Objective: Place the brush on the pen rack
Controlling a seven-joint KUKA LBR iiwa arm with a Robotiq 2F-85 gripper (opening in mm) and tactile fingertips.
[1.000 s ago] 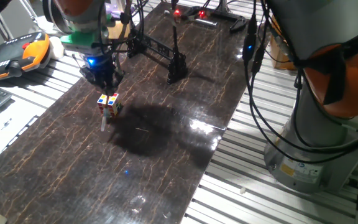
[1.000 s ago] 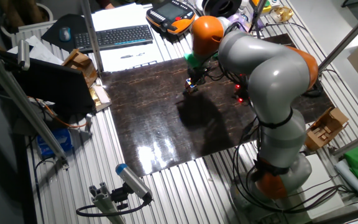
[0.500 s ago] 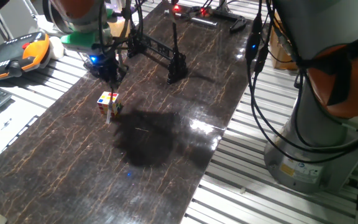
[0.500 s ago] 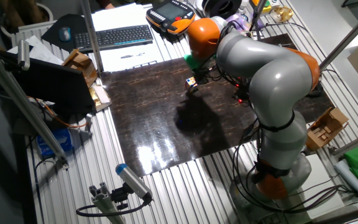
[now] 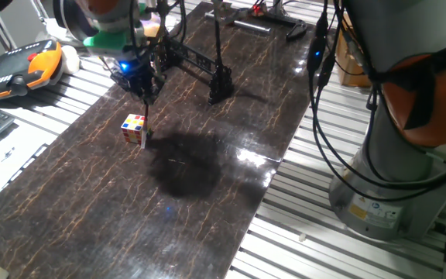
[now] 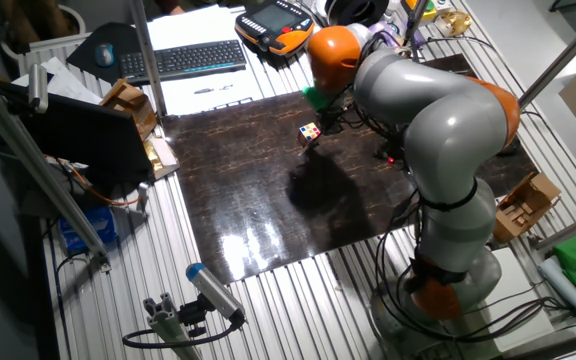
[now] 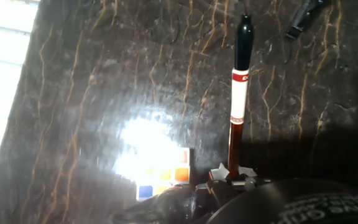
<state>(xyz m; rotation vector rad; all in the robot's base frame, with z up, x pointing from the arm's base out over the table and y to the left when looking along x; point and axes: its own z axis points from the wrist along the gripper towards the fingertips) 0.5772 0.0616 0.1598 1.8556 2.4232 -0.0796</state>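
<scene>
My gripper (image 5: pixel 144 91) is shut on the top of the brush (image 5: pixel 144 124), a thin orange-brown stick that hangs upright with its lower end just above the dark tabletop. In the hand view the brush (image 7: pixel 237 99) runs from the fingertips up to its black end. The multicoloured cube (image 5: pixel 134 128) stands just left of the brush's lower end and shows in the other fixed view (image 6: pixel 310 132) and the hand view (image 7: pixel 166 180). The pen rack (image 5: pixel 221 84), a low black frame, stands behind and to the right of the gripper.
An orange teach pendant (image 5: pixel 22 66) lies at the left edge and a keyboard (image 6: pixel 183 60) beyond the table. A flat black bracket (image 5: pixel 285 27) sits at the far end. The robot base (image 5: pixel 393 155) and hanging cables (image 5: pixel 320 54) fill the right side.
The gripper has risen and moved right, toward the rack, carrying the brush away from the cube's side. The cube has stayed in place.
</scene>
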